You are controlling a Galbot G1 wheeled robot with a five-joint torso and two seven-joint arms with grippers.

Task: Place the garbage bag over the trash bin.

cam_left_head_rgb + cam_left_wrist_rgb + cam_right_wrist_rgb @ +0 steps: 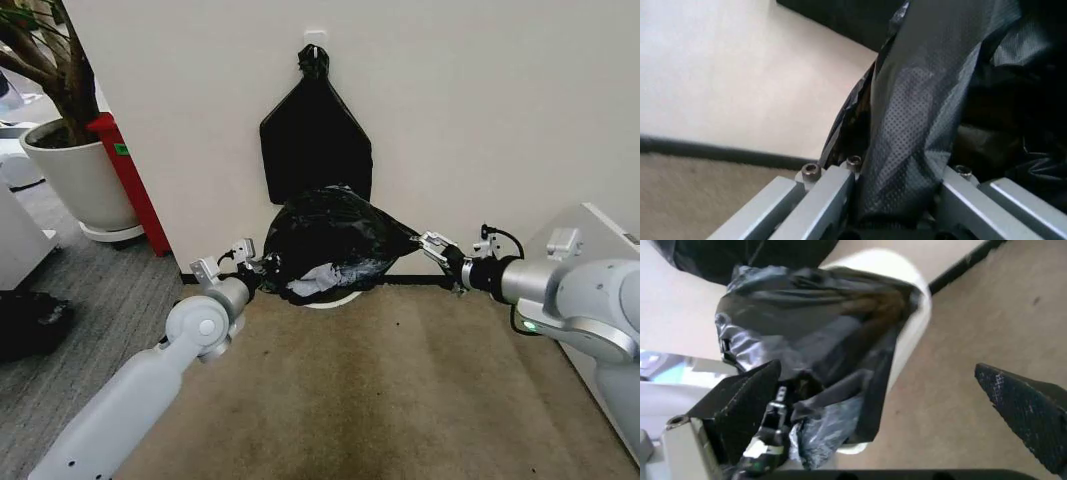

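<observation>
The garbage bag (335, 235) lies crumpled over the trash bin (322, 301), which stands on the carpet against the wall; just a strip of the bin's white rim shows below the black film. At the bag's left edge, my left gripper (250, 265) is shut on a fold of the bag (907, 150), which runs between its fingers (820, 200). My right gripper (436, 246) is at the bag's stretched right tip, open. In the right wrist view its fingers (740, 400) stand wide apart, with the bag (813, 335) and the bin's white side (913, 340) beyond them.
A flat black bundle (315, 140) hangs on the wall just above the bin. A large white plant pot (75, 180) and a red post (130, 180) stand at the left. A white cabinet (590, 235) is close on the right. A dark object (30, 320) lies on the floor at the left.
</observation>
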